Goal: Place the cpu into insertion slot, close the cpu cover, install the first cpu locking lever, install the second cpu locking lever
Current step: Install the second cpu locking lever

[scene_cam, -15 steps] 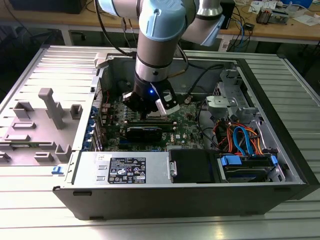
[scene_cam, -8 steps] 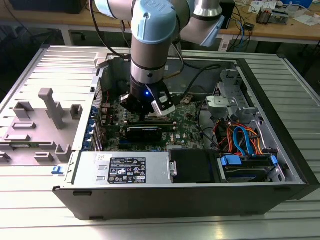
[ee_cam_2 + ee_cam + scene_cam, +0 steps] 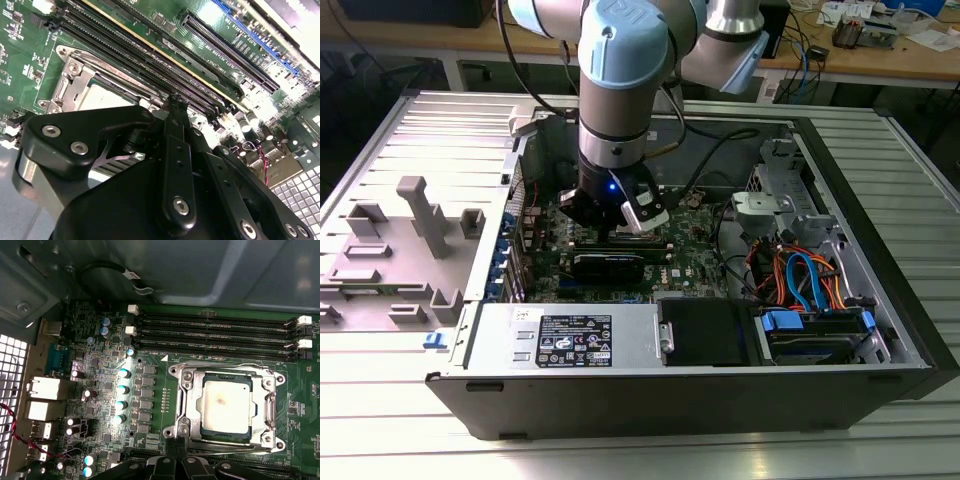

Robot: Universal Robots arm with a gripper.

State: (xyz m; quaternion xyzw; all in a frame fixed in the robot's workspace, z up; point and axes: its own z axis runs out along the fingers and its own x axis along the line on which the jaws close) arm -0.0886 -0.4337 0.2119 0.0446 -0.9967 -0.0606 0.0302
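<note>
1. Down inside the open computer case (image 3: 880,300), the gripper (image 3: 176,452) sits at the edge of the CPU socket, its two black fingers (image 3: 171,449) pressed together with no gap between their tips; the jaws are clenched, and nothing can be made out between them.
2. Beside the socket, the fingertips rest on or just above the thin wire locking lever (image 3: 220,444) that runs along that edge; contact cannot be confirmed.
3. Within the socket, the cpu (image 3: 225,405) lies flat, its dull silver top showing through the window of the cpu cover (image 3: 186,400), which is folded down around it.
4. Next to the socket, the first wrist view shows four memory slots (image 3: 215,332) with white latches.
5. From the second wrist view, the gripper (image 3: 175,107) body hides most of the socket, leaving one corner of the cpu (image 3: 102,97) visible.
6. Above the socket, the exterior view shows the arm (image 3: 620,90) standing upright over the motherboard (image 3: 695,265).
</note>
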